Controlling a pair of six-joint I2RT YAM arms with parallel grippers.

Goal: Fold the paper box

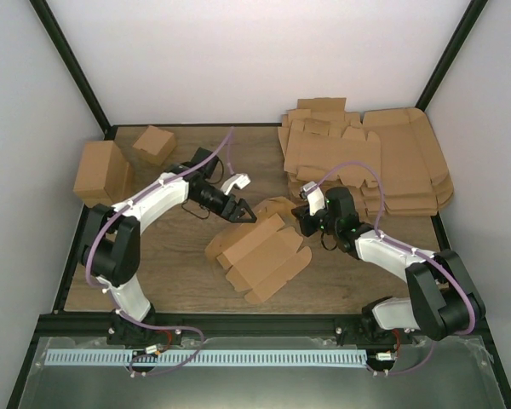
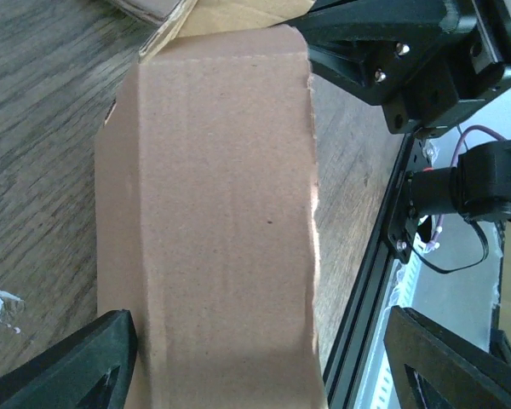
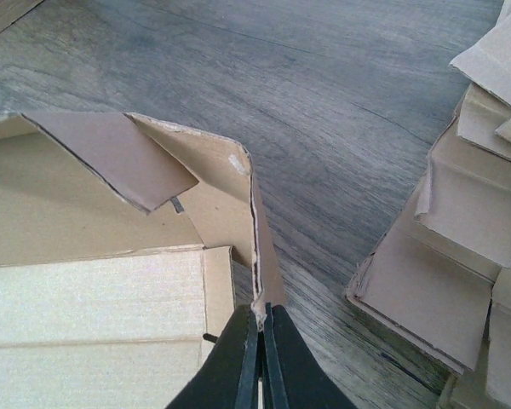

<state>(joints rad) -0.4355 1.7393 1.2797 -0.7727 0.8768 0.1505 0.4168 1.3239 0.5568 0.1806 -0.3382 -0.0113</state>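
Observation:
The paper box (image 1: 260,251) lies mid-table as a partly folded brown cardboard sheet, with flaps raised at its far end. My left gripper (image 1: 244,212) hangs open over that far end. In the left wrist view a cardboard panel (image 2: 226,213) runs between the wide-set fingertips (image 2: 77,362), with a gap showing on the right side. My right gripper (image 1: 298,217) is shut on the thin edge of an upright flap (image 3: 260,247) of the box; its jaws (image 3: 261,328) pinch the flap's bottom corner. The box's inner panel (image 3: 85,298) lies to the left of them.
A stack of flat cardboard blanks (image 1: 366,162) fills the back right, close to my right gripper (image 3: 460,256). Two folded brown boxes (image 1: 102,173) (image 1: 154,144) stand at the back left. The black frame (image 1: 255,317) edges the table's near side.

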